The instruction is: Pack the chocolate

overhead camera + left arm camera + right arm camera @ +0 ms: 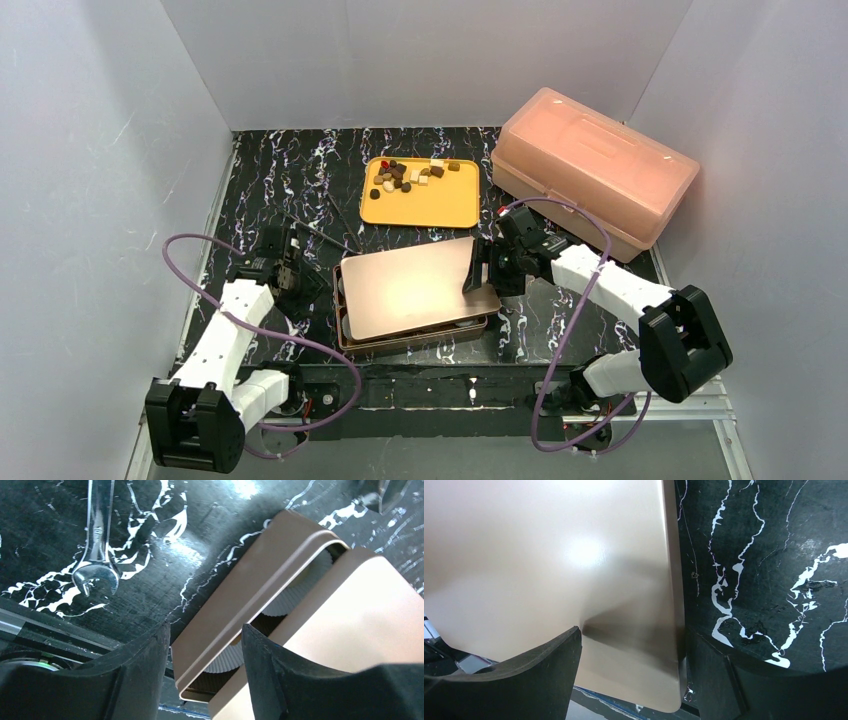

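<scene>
The chocolate (412, 174), several tiny dark, light brown and cream pieces, lies at the back of a yellow tray (420, 207). A rose-gold tin (410, 335) sits in front of it, with white pleated paper cups (299, 596) inside. Its lid (410, 285) rests tilted over it, right side raised. My right gripper (478, 275) is open at the lid's right edge (631, 645). My left gripper (300, 285) is open, its fingers (150, 675) straddling the tin's left wall (235, 600). No chocolate shows inside the tin.
A large pink plastic box (595, 175) stands at the back right, close behind my right arm. A metal wrench (97, 555) lies on the black marbled table to the left of the tin. White walls enclose the table on three sides.
</scene>
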Motion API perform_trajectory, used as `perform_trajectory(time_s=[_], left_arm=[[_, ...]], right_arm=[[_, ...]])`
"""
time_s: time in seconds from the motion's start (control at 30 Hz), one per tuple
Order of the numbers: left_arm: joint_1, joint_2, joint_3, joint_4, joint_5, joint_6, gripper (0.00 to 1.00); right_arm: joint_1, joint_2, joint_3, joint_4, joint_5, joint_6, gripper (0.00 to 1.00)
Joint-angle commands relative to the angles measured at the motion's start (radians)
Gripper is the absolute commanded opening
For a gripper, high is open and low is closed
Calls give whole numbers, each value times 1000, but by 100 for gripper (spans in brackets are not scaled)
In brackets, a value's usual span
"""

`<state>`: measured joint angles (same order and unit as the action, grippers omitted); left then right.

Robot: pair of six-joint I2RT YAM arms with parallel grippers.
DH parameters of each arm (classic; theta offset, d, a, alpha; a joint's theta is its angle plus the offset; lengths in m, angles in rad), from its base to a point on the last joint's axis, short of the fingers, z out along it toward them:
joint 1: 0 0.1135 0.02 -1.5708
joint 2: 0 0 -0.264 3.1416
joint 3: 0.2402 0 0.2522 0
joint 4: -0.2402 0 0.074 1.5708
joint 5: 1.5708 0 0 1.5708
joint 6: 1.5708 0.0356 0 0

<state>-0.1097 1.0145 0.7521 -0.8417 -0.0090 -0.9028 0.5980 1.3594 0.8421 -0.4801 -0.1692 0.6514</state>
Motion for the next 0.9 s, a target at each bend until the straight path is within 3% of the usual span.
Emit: perform_trajectory(time_s=[0.0,0.5,0.87], left_arm=[[12,-3,-40,-26,-86,-67,51],[-2,181,-101,140,99,-93,7],[-139,327,-6,222,140,-187,0]], right_arm=[[11,9,43,-12,17,-23,82],[19,35,74,-47,36,-77,82],[31,26,97,-93,52,-98,82]])
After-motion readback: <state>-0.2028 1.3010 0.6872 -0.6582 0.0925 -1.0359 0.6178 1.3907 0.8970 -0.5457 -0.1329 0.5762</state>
